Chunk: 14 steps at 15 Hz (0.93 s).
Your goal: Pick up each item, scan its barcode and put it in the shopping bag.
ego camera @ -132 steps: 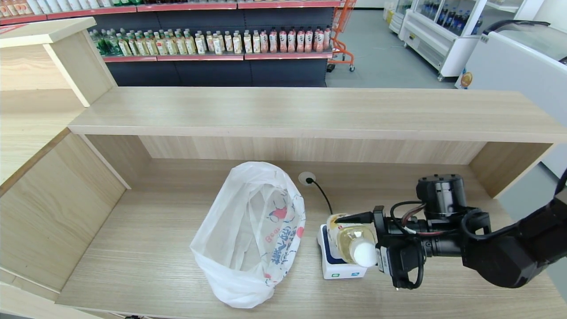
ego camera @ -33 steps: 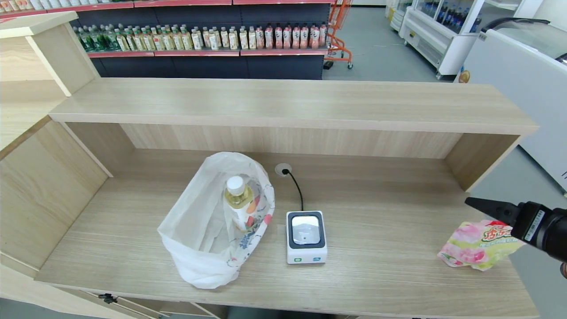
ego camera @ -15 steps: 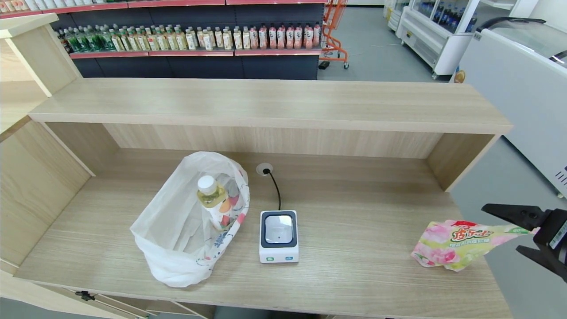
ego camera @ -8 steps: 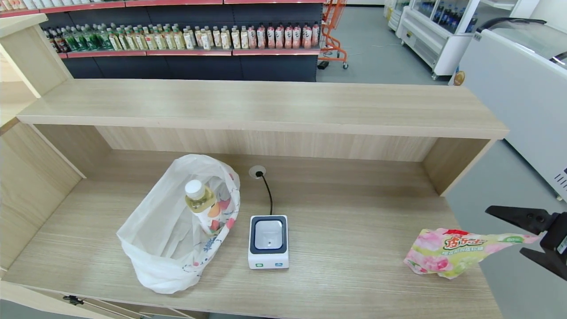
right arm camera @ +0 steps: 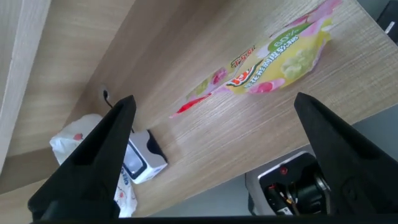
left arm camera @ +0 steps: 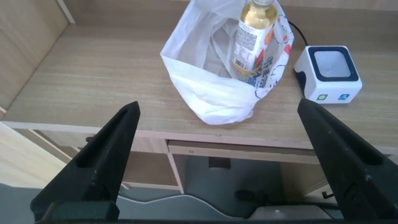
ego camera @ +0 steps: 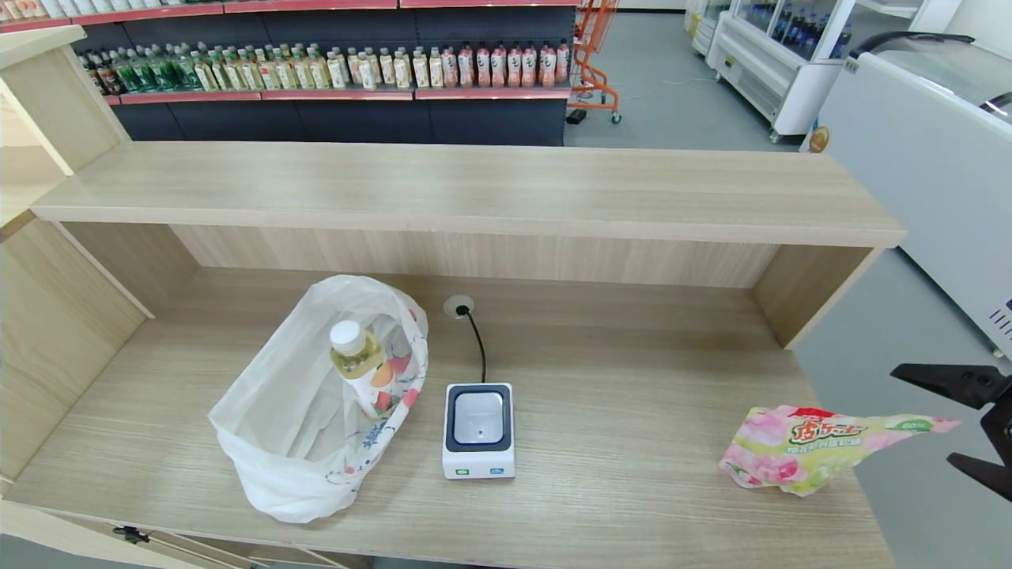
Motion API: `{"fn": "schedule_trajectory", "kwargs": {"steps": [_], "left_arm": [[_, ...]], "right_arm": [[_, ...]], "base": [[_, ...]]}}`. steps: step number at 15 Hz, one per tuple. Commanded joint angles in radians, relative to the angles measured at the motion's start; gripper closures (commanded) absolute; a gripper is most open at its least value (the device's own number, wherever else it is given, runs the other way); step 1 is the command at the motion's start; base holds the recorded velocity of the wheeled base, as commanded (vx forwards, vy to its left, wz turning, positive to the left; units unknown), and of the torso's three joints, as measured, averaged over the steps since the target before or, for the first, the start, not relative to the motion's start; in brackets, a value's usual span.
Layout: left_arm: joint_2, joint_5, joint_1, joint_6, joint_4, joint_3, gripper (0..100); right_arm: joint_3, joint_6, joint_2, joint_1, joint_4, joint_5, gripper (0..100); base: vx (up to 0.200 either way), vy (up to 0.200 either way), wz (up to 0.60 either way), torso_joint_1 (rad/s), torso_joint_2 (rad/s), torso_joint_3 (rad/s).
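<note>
Right hand point(ego camera: 921, 412) farther right, spread, edge-cropped near snack pouch point(ego camera: 798, 454); left hand point(left arm camera: 217, 106) spread too.

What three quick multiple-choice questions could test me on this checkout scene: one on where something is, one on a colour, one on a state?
1. Where is the bottle?
A. Standing in the shopping bag
B. Lying on the floor
C. On the top ledge

2. What colour is the bottle's cap?
A. Red
B. White
C. Green

3. How is the right gripper by the snack pouch?
A. Shut on the pouch
B. Shut on the bottle
C. Open, holding nothing

Answers: 1 A, the bottle's neck rises out of the bag's open mouth. 2 B, the cap is plainly white above the yellowish drink. 3 C, its fingers stand wide apart and the pouch lies on the counter.
</note>
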Motion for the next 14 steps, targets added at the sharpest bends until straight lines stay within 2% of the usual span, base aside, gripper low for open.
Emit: {"fn": "schedule_trajectory", "kwargs": {"steps": [1, 8, 14], "left_arm": [[0.002, 0.0, 0.001, 0.0, -0.001, 0.0, 0], [0.002, 0.002, 0.001, 0.0, -0.001, 0.0, 0], [0.002, 0.0, 0.001, 0.0, -0.001, 0.0, 0]], "right_arm": [[-0.001, 0.021, 0.029, -0.006, 0.0, -0.002, 0], [-0.027, 0.033, 0.196, -0.118, -0.011, -0.001, 0], [-0.021, 0.038, 0.377, -0.157, -0.133, 0.006, 0]], "base": [[0.0, 0.0, 0.0, 0.0, 0.0, 0.0], [0.0, 0.0, 0.0, 0.0, 0.0, 0.0], [0.0, 0.0, 0.0, 0.0, 0.0, 0.0]]}}
